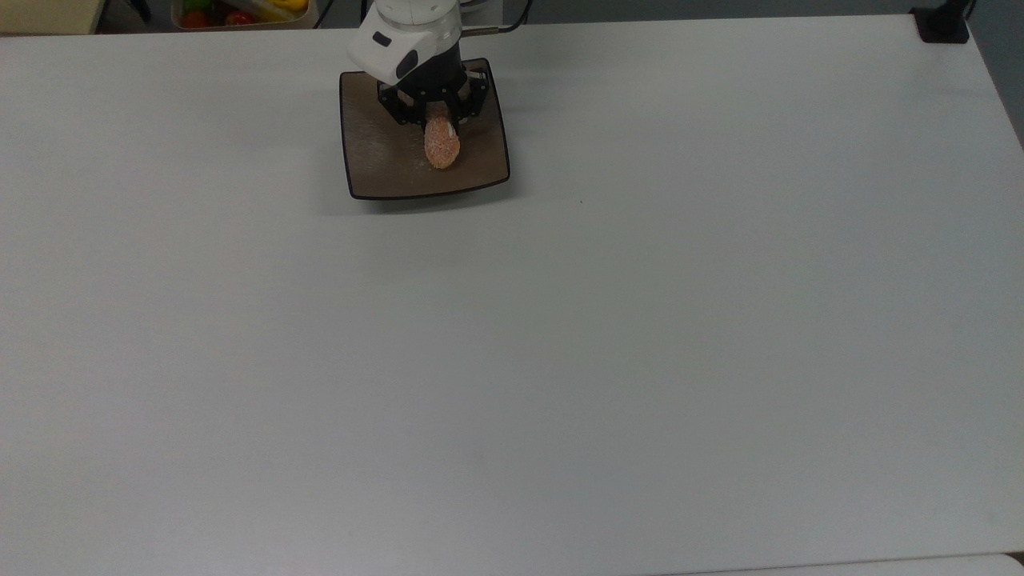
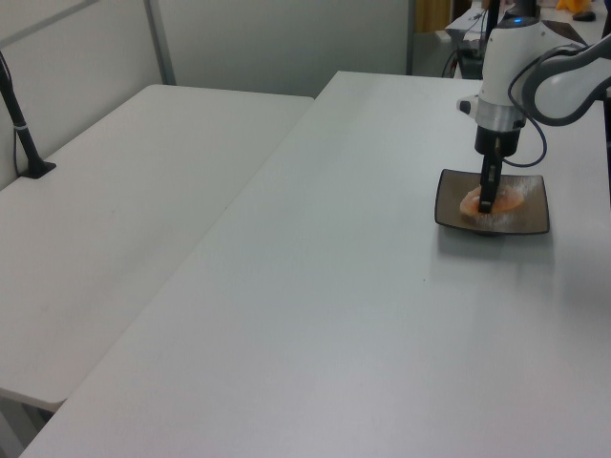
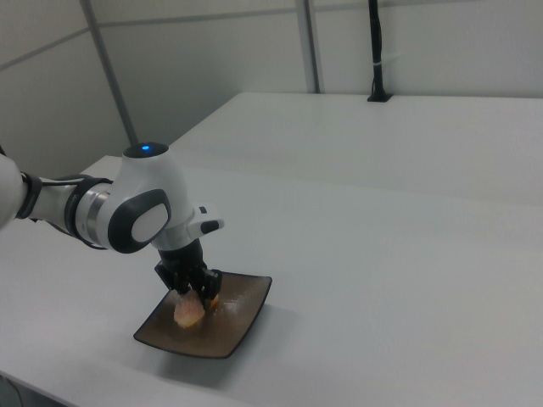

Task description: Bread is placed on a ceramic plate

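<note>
Top view: gripper (image 1: 433, 120) is over the ceramic plate (image 1: 376, 160), which sits near the far edge of the white table (image 1: 560, 320), toward the top view's left of centre. Black fingers are closed on the upper end of the bread (image 1: 442, 144); the loaf's lower end hangs past the fingers over the plate's middle. Whether it touches the plate surface, can't tell from here. The white wrist housing covers the plate's far edge. A bin of coloured items (image 1: 240, 12) sits beyond the table at the top edge, a black mount (image 1: 944, 24) at the far right corner. Left view: arm (image 2: 535, 67) comes in from the upper right, gripper (image 2: 487, 202) pointing straight down into the plate (image 2: 530, 221). Bread (image 2: 511, 198) is pinched between the fingers, long axis roughly level, sitting low inside the plate's outline; contact with the plate looks likely but not confirmable. A second white table (image 2: 115, 239) abuts on the left view's left, with a black pole (image 2: 19, 114) clamped at its edge. Right view: white arm (image 3: 110, 212) with a blue light on top of the joint reaches in from the right view's left, gripper (image 3: 193, 295) down over the plate (image 3: 242, 318). Fingers clamp the bread (image 3: 188, 312), which hangs tilted with its lower tip at or just above the plate floor, nearer the plate's left half. Black post (image 3: 375, 51) stands on the far table.
</note>
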Controlling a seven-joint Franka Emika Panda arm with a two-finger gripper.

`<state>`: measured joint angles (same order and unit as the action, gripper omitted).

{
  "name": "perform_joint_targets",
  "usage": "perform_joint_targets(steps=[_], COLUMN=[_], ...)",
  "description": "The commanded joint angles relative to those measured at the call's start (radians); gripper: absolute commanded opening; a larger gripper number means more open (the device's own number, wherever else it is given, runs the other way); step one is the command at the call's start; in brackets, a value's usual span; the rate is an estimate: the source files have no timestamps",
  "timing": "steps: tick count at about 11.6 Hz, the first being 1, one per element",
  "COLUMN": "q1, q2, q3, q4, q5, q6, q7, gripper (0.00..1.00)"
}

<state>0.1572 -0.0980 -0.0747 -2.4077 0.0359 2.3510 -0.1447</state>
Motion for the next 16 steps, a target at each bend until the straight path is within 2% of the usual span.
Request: perform_joint_targets(steps=[1,3,7,8,10,13,16], q1=[-0.017,-0.024,-0.028,-0.027,-0.025,-0.019,-0.025], q2=[-0.019,-0.02,-0.026,-0.028,-0.041,-0.035,-0.032], q3=[0.0,0.0,0.0,0.0,0.001,0.004,0.004], q4=[-0.036,-0.033,-0.015,-0.007,0.059,0.313,0.572], q5=[-0.014,-0.014,-0.014,-0.014,-0.014,0.005,0.061], q6=[0.036,0.028,0.013,-0.004,-0.073,-0.368,-0.646], q7=[-0.01,-0.006,-0.003,-0.003,0.023,0.053,0.053], gripper=[0.43,0.62,0.87,0.97,1.0,1.0,1.0])
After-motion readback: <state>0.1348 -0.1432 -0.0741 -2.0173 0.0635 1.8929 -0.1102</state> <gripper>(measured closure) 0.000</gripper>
